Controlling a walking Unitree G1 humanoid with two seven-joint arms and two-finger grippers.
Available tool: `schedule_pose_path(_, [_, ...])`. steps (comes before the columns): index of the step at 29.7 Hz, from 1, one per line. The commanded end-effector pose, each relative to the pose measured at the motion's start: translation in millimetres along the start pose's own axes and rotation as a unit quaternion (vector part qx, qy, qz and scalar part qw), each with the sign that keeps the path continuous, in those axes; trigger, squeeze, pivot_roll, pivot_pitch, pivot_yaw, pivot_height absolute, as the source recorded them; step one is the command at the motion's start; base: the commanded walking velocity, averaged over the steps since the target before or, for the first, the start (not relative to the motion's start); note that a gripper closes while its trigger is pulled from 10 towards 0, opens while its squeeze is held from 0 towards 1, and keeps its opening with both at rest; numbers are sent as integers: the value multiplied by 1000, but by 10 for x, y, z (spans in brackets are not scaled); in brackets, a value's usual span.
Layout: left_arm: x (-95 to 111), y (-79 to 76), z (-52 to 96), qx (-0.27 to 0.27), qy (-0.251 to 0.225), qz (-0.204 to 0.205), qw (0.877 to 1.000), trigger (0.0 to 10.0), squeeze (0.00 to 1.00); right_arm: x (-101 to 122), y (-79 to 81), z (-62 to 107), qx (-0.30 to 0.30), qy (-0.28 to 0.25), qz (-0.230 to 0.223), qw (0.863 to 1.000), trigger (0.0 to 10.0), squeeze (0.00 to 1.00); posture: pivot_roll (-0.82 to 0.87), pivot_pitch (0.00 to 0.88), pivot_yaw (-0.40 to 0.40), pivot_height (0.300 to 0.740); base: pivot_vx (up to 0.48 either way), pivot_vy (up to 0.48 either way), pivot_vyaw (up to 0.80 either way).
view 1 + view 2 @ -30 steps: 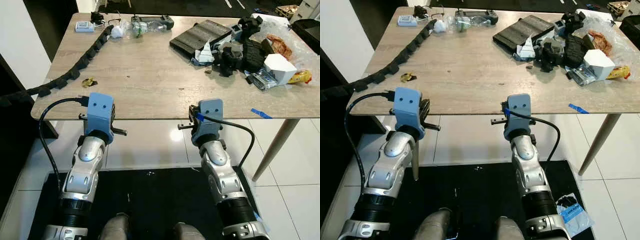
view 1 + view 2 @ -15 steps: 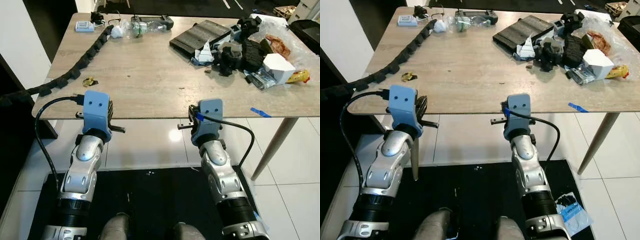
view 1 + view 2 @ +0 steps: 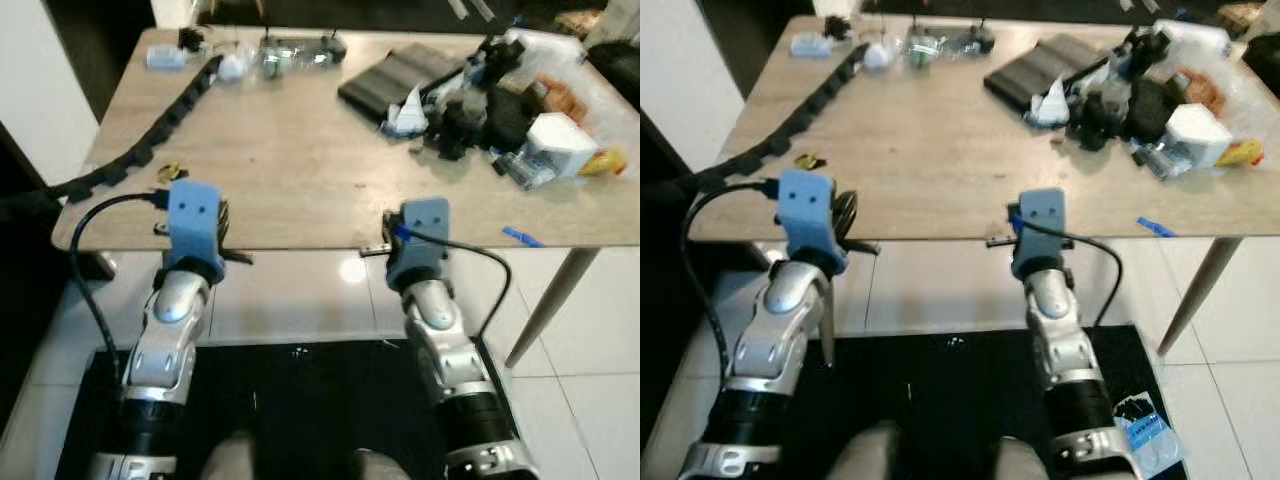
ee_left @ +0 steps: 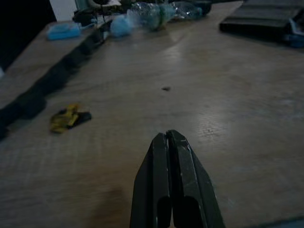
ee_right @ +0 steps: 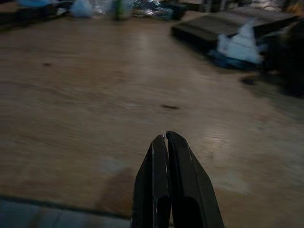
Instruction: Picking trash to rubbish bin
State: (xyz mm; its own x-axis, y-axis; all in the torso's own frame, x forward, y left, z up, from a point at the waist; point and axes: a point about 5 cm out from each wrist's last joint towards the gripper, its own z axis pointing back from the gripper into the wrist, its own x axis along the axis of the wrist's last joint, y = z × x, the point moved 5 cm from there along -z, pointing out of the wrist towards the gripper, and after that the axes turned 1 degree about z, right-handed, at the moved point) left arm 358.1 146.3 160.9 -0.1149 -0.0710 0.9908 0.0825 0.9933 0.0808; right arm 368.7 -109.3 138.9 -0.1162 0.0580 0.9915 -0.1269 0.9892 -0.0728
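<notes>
Both end effectors, left [image 4: 168, 137] and right [image 5: 165, 138], hover pressed together and empty at the tabletop's [image 3: 300, 170] near edge. Near its left edge lies a yellow wrapper [image 4: 66, 117]; clutter [image 3: 500, 110] crowds the far right corner.

No text, label, brand or number can be read anywhere; the items on the surface [image 3: 300, 150] are too blurred.

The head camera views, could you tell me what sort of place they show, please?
Probably a room in a home or workspace: a wooden table on pale glossy floor tiles, cluttered with wrappers and a white box, plus a black cable chain.
</notes>
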Motion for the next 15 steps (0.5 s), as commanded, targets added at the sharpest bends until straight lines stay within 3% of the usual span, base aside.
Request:
schedule_pose_path(1, [-17,-18,13,-4,3,3,1000,10000,0,-53,-68,13,-7,10,7,1000,10000,0,36,118,-23,740,281,0,0])
schedule_pose_path(15, [-19,-24,19,-5,4,3,1000,10000,0,-56,-68,19,-7,11,7,1000,10000,0,34,121,-25,740,285,0,0])
